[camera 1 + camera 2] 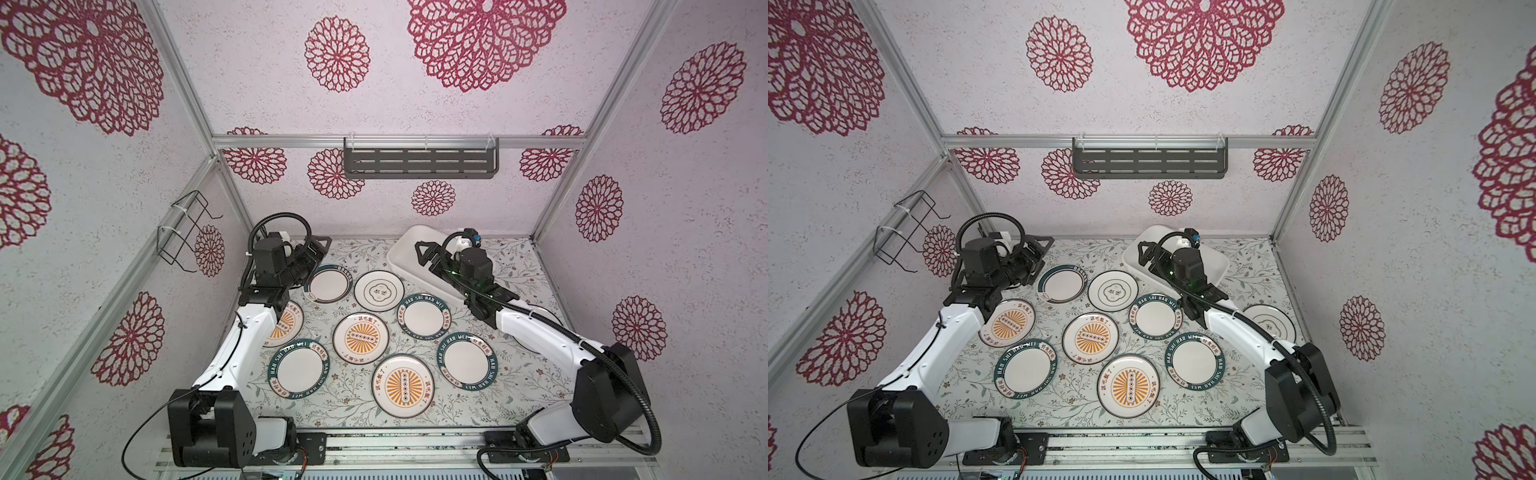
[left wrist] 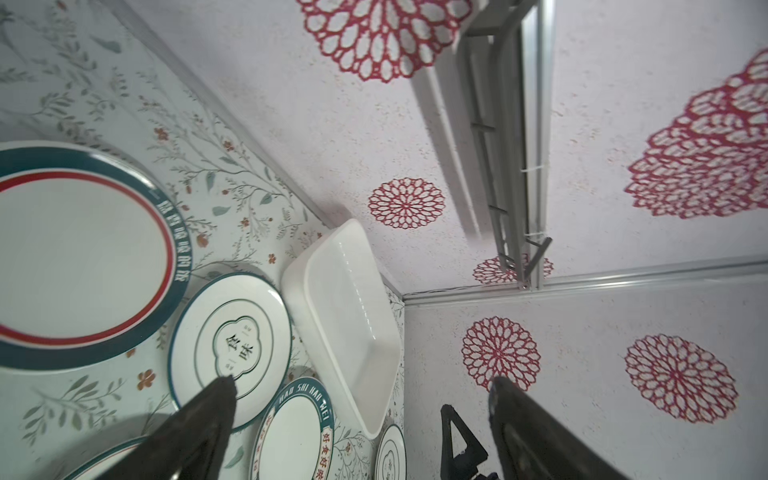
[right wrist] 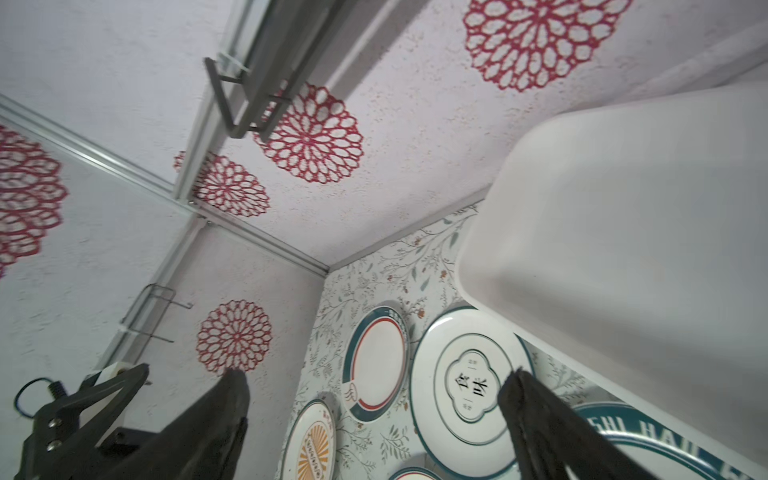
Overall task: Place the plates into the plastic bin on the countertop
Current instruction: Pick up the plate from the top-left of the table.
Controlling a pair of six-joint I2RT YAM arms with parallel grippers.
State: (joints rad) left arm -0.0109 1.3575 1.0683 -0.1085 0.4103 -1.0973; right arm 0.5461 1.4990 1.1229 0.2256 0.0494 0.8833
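Mock kitchen inside a lab booth: silver aluminium frame posts [image 1: 183, 79], pale wall panels with red floral medallions [image 1: 336, 54], dark slotted metal wall shelf [image 1: 419, 164], vine-printed countertop [image 1: 361, 253].

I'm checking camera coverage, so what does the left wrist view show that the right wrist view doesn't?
Only the left wrist view: a second clover plate, beyond the plastic bin. Only the right wrist view: an orange sunburst plate and the wire rack on the side wall. Both: the inside of the plastic bin, no plate visible in it; the clover plate, the red-ringed plate, a lettered teal-rimmed plate and the dark wall shelf.
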